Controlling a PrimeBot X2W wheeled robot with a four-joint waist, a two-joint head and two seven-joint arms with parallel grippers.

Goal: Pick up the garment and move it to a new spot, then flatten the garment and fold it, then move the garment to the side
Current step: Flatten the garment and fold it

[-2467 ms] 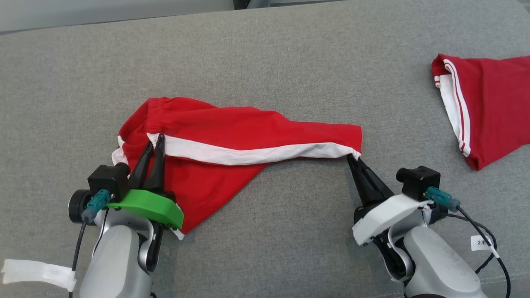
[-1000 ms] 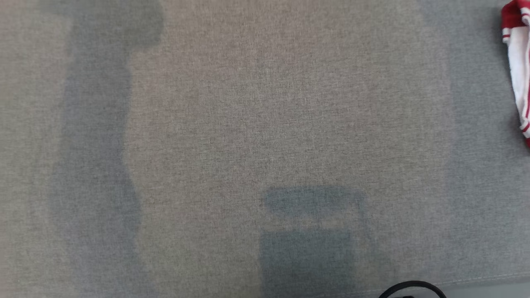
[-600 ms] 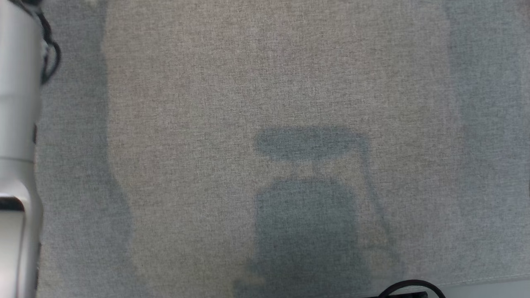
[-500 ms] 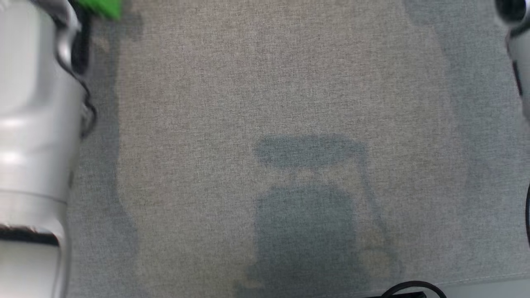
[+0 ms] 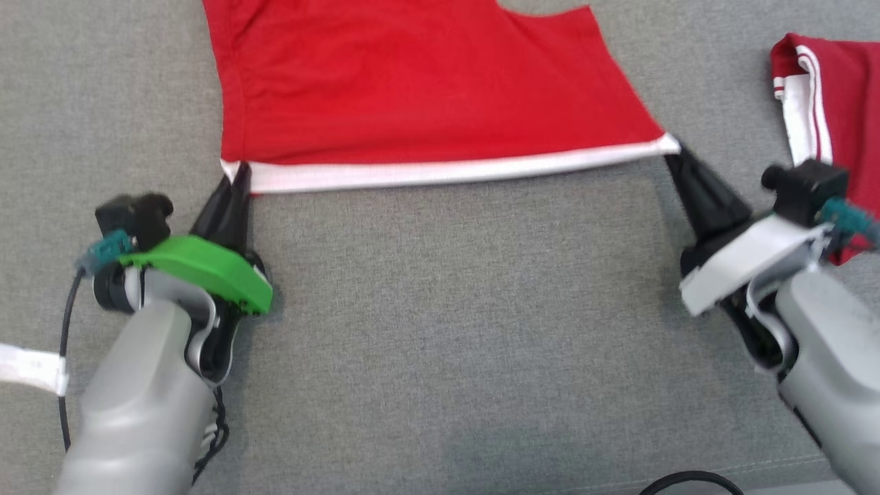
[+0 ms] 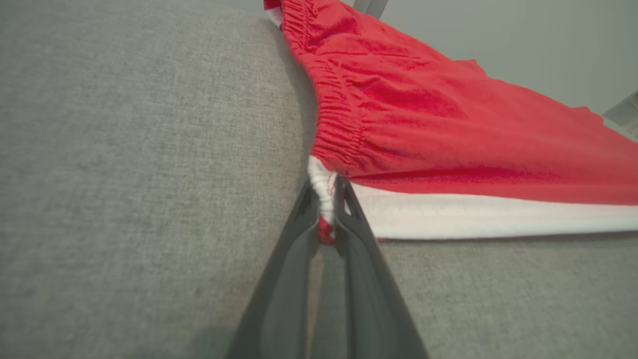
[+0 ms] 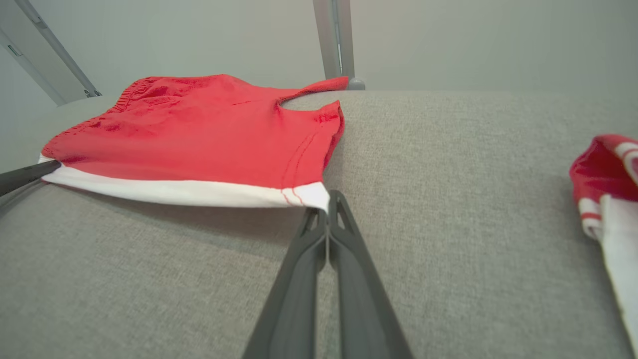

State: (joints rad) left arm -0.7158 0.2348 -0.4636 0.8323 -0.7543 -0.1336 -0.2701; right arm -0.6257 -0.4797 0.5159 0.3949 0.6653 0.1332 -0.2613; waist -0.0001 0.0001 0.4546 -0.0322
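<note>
On the grey counter (image 5: 440,330), the red garment (image 5: 426,89) is being held stretched btwn both pincers, its white-banded edge running taut along the near side. The gathered waistband corner is being pinched by the left pincer (image 5: 240,180), fingers pressed onto bunched fabric. The opposite hem corner is being pinched by the right pincer (image 5: 672,152), fingers nearly touching. The garment's far part is being cut off by the head view's top edge. A 2nd red-and-white cloth (image 5: 835,96), at the right, is being partly hidden by the right wrist & cropped by the frame.
</note>
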